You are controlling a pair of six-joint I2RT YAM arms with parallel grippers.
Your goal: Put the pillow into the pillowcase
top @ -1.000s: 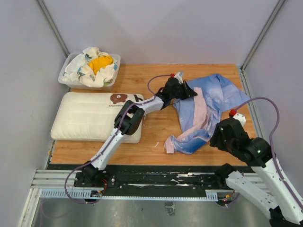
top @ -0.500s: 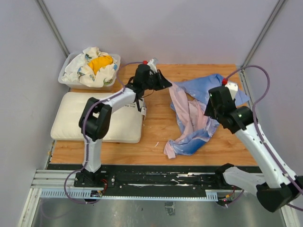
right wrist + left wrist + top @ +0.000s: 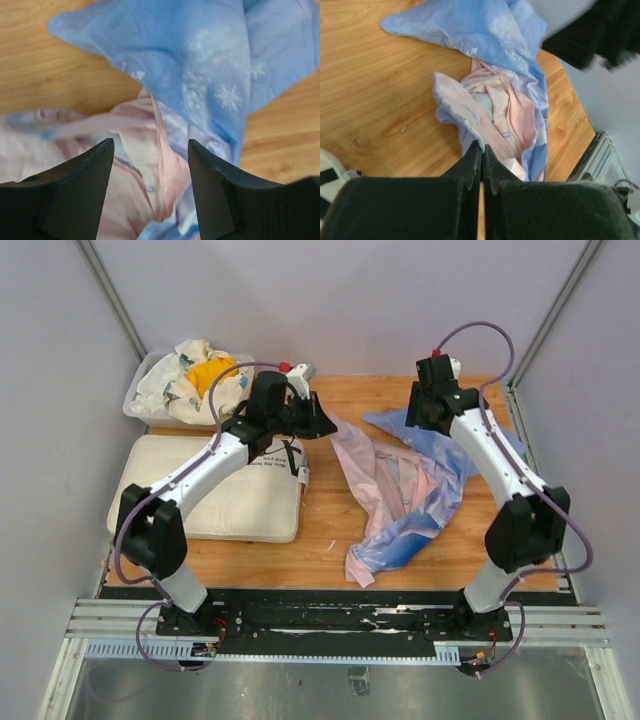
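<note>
My left jaws are clenched on a thin fold of the large light-blue fabric pillowcase (image 3: 405, 485) with its pale pink reverse, gripping it at the left edge of the heap, near the far right corner of the cream-white rectangular soft pillow (image 3: 200, 495). My right jaws are spread wide and grasp nothing; they hang over the far blue corner of the pillowcase, apart from it as far as I can tell. The pillowcase lies crumpled across the middle and right of the wooden surface (image 3: 340, 515), pink showing in the centre and blue around it, one tail reaching toward the near edge. The pillow lies flat on the left of the surface, not in the case at all, and behind it a clear plastic bin (image 3: 135, 408) holds a white-and-yellow cloth bundle (image 3: 205, 375). I judge the case to be light, limp and a little slippery: it will sag and fold on itself unless both jaws take the hem of the opening, and I cannot tell where that opening runs among the folds. The pillow looks soft, bulky but light; a pinch at a corner or short edge should carry it, though it will droop
</note>
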